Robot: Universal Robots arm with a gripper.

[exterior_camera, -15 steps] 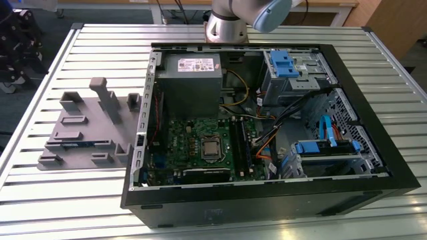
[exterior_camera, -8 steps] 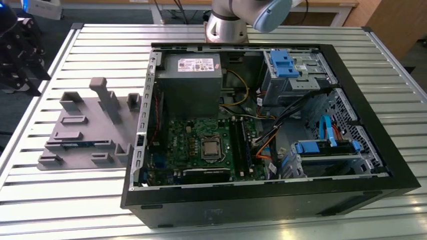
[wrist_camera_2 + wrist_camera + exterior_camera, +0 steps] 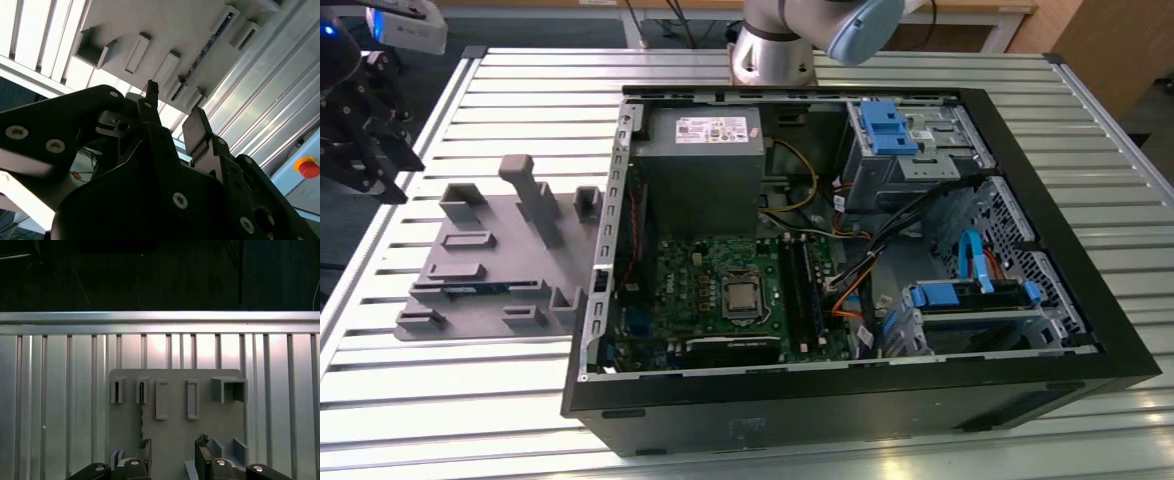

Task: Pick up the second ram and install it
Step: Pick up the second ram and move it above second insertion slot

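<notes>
The exterior view is showing me the jaws hanging at its far left, above the edge of the desk [image 3: 480, 400] and apart from everything lying on it. In both wrist views the fingers [image 3: 145, 457] are standing spread with nothing between them, so the jaws are open and empty.

Going toward the exterior view's right, the grey fixture [image 3: 507, 265] is sitting flat on the desk. The second ram [image 3: 471, 290] is resting on its edge in the low slots at the fixture's near side. In the first wrist view I am seeing this second ram [image 3: 142, 415] as a thin dark line, and it seems almost in line with one finger, not with the gap. My worry is that a finger comes down on the stick's top edge or on a grey block. That could bend the board or push the whole fixture along the desk. The tall post [image 3: 534, 195] is standing near, and the wrist could knock against it.

Further right, the computer case [image 3: 854, 400] is lying open with the motherboard [image 3: 720, 290] inside. The black slots [image 3: 801, 290] are lying just beside loose cables [image 3: 854, 265]. I am judging that an off-centre grip would leave the stick tilted. It could then catch the case wall or a cable, or sit crooked in a slot.
</notes>
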